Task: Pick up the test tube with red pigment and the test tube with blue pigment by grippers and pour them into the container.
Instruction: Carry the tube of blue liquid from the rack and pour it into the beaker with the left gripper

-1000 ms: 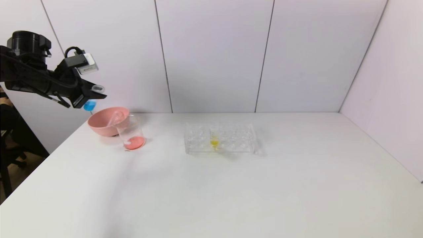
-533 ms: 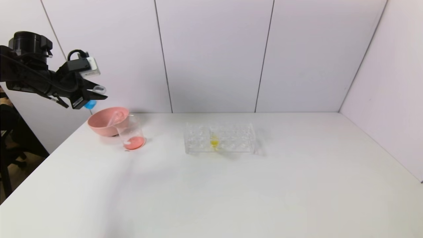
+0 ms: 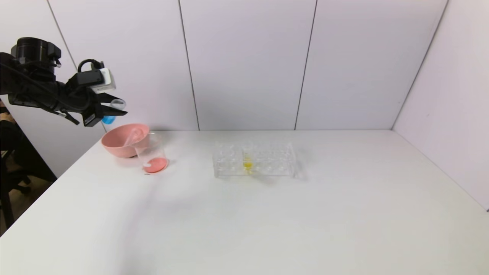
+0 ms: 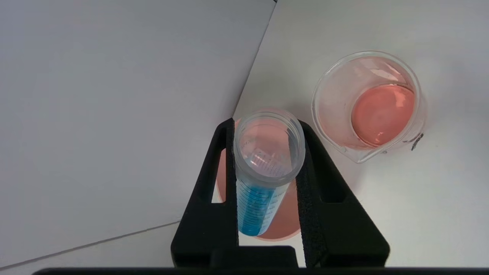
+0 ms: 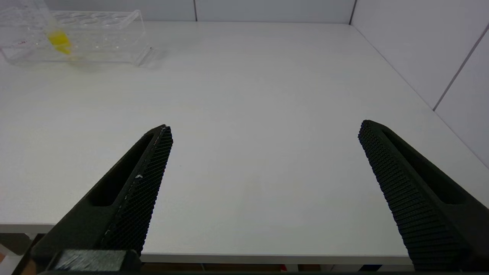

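Blue liquid still fills the test tube with blue pigment [image 4: 256,198], clamped in the left gripper [image 3: 109,110] above the pink bowl [image 3: 121,142]. Next: carry it over the container [image 3: 152,156], which holds red liquid, and tip. Right gripper [image 5: 263,191], jaws open, is parked over the desk [image 3: 267,221].

The blue tube [image 4: 255,198] hangs tilted above the pink bowl; the beaker [image 3: 151,154] (red liquid at its bottom) stands beside the bowl.
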Robot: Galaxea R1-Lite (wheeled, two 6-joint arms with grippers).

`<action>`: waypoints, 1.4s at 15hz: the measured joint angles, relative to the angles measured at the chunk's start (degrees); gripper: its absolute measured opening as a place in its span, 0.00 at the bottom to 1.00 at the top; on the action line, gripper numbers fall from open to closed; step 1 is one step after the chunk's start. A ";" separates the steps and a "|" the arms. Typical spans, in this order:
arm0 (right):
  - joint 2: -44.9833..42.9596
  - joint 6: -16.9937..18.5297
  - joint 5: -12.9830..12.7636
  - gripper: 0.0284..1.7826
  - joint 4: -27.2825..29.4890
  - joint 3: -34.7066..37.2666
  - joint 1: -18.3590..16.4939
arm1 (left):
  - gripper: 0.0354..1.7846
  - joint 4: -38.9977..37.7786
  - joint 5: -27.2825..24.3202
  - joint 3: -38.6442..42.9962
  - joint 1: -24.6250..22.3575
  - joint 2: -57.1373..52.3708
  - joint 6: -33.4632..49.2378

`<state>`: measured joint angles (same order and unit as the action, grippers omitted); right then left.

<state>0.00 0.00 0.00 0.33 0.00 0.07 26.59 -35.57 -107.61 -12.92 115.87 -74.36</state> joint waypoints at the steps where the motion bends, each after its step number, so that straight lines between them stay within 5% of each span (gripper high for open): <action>1: 0.00 0.00 0.00 1.00 0.00 0.00 0.00 | 0.24 0.26 0.00 -0.16 0.02 0.02 -1.22; 9: 0.00 0.00 0.00 1.00 0.00 0.00 0.00 | 0.24 2.77 -0.01 -1.22 0.02 0.59 -10.97; 21: 0.00 0.00 0.00 1.00 0.02 0.00 0.00 | 0.24 2.77 0.33 -1.29 -0.02 0.94 -13.56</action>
<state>0.00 0.00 0.00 0.35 0.00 0.07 29.35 -35.24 -108.90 -12.95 116.81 -87.92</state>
